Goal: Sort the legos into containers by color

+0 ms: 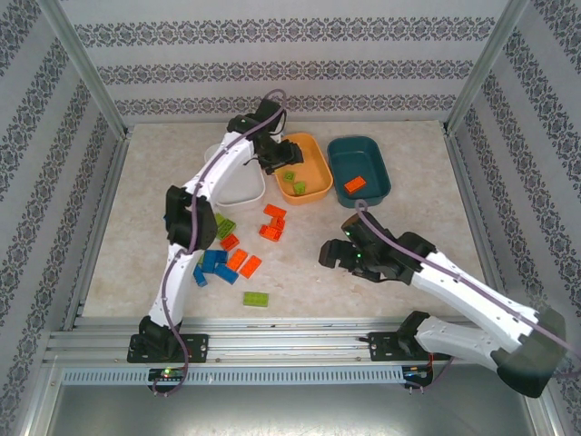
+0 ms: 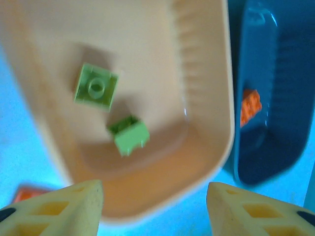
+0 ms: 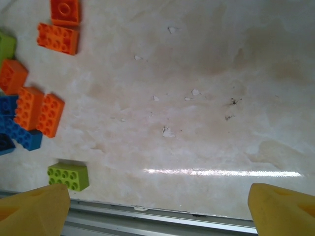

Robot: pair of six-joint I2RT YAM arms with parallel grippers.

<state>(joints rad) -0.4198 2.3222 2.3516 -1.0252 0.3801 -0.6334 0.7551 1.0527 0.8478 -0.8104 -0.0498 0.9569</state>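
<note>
Currently, left gripper (image 2: pixel 155 199) jaws apart and empty above orange dish (image 2: pixel 206 73) (two lime bricks (image 2: pixel 96 87) inside), right gripper (image 3: pixel 157 209) wide open over table (image 3: pixel 206 98), loose legos (image 1: pixel 231 259) grouped near left, teal dish (image 1: pixel 363 159) far right.

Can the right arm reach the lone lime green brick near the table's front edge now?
Probably yes. The lime green brick lies alone on bare table, apart from the other bricks, close to the right gripper, whose fingers are open and empty. Nothing stands between them.
</note>
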